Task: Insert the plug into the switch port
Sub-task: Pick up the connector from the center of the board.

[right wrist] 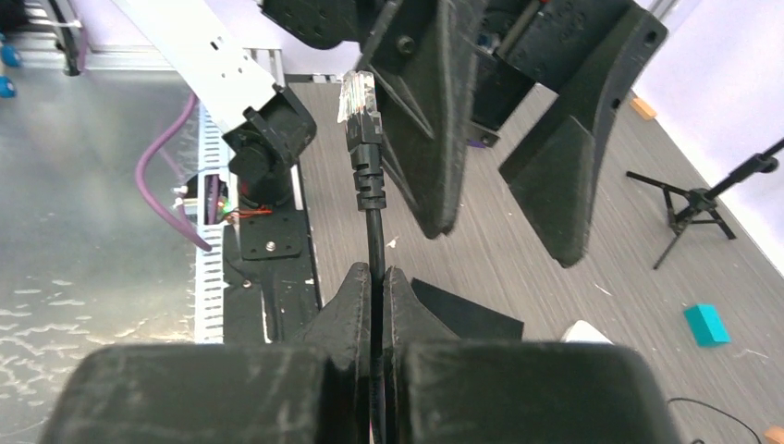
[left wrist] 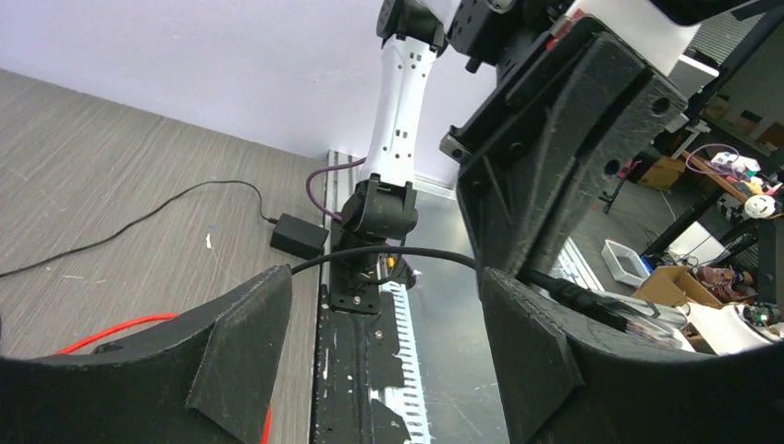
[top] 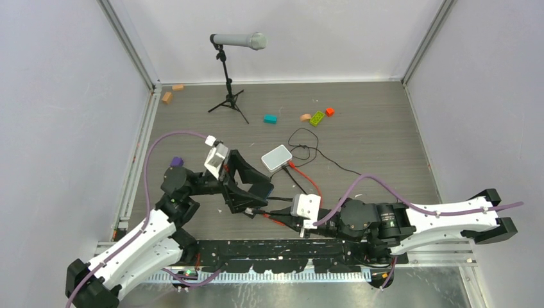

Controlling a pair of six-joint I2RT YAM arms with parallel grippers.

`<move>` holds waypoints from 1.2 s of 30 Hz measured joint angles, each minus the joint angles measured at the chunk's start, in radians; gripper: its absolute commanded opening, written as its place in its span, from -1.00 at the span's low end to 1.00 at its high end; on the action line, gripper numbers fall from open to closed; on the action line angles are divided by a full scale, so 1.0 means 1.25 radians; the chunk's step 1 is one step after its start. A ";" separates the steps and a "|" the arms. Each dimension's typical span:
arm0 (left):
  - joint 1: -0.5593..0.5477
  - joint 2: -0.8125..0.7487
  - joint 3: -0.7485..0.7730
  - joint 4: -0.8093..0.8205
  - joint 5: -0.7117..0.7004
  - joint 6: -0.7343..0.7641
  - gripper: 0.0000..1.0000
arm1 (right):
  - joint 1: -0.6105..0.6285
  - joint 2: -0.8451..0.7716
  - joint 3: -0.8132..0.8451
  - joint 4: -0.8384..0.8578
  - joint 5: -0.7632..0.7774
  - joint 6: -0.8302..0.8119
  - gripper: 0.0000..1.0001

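The plug [right wrist: 356, 92] has a clear tip and a black boot, and it ends a black cable [right wrist: 373, 231]. My right gripper [right wrist: 377, 273] is shut on that cable a short way behind the plug, which stands out straight past its fingertips. My left gripper [left wrist: 384, 287] is open and faces it. The plug [left wrist: 643, 322] lies just outside that gripper's right finger [left wrist: 527, 351]. The cable [left wrist: 388, 250] crosses beyond the tips, with nothing between the pads. From above, both grippers meet low in the middle, the left [top: 256, 200] and the right [top: 277, 217]. The switch port is hidden.
A white rounded box [top: 277, 157] sits behind the grippers with a red cable [top: 305, 176] and thin black leads. A flat black slab [right wrist: 467, 319] lies by my right fingers. A microphone stand [top: 228, 83] and small coloured blocks [top: 317, 117] are at the back.
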 measured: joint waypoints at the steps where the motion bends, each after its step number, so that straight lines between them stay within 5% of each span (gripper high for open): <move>1: 0.000 -0.006 0.000 0.001 0.002 -0.002 0.53 | 0.002 0.000 0.004 -0.007 0.009 -0.004 -0.99; 8: 0.000 -0.042 0.000 -0.047 -0.030 0.025 0.85 | 0.009 0.001 0.011 -0.034 0.049 -0.019 -0.99; 16: 0.000 -0.235 0.000 -0.172 -0.130 0.211 0.99 | 0.010 -0.085 0.013 -0.078 0.085 0.042 -0.99; 21: 0.000 -0.307 0.005 -0.230 -0.052 0.394 0.64 | 0.010 -0.110 0.054 -0.132 0.099 0.107 -0.99; 30: 0.000 -0.214 0.132 -0.491 0.139 0.716 0.57 | 0.008 0.038 0.159 -0.184 -0.021 0.218 -0.99; 36: 0.000 -0.229 0.134 -0.547 0.183 0.806 0.30 | -0.025 0.066 0.155 -0.206 -0.091 0.275 -0.99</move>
